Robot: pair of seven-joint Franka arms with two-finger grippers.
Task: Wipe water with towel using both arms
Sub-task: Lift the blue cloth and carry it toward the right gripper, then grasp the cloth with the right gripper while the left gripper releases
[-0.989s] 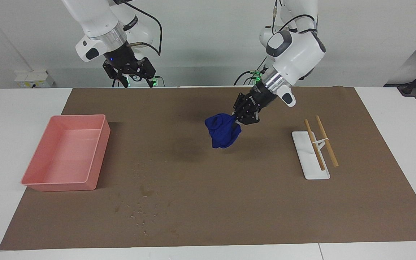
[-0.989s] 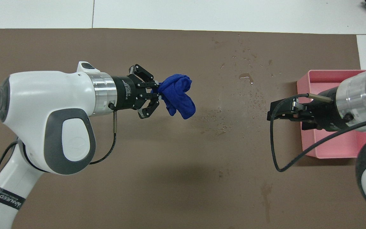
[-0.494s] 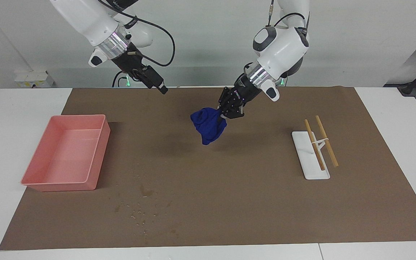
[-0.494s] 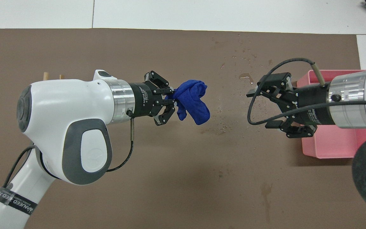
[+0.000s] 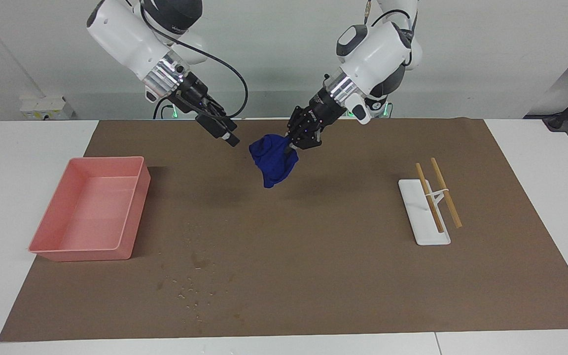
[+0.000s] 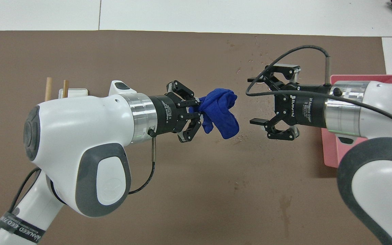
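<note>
Towel [image 5: 271, 161]: a dark blue bundle, hanging in the air from the left gripper [image 5: 296, 146], whose fingertips are pinched together on its upper edge. It is clear of the brown mat [image 5: 343, 256] and touches nothing else. In the overhead view the towel [image 6: 220, 111] sits between the two grippers, which point at each other.

Right gripper [image 5: 230, 137]: in the air just beside the towel on the side toward the pink tray [image 5: 133, 212], jaws spread wide and empty, mouth turned toward the cloth. It is not yet in contact with it; a small gap shows in the overhead view.

Water [image 5: 190, 288]: scattered droplets and darker wet spots lie on the mat well apart from the towel, farther from the robots than it and toward the right arm's end, beside the tray's corner. The patch appears untouched; no wiped streak is evident.

Two thick wooden rods on a white rack [image 5: 419, 217] lie toward the left arm's end, well apart from the towel and not involved.

Assessment: the towel has been picked up and lifted; that step is done. The moment looks like a transfer or shared grip being set up. Outstanding, in my judgement: the right gripper must close on the cloth, the towel must be carried down to the wet patch, and all wiping remains to be done.
</note>
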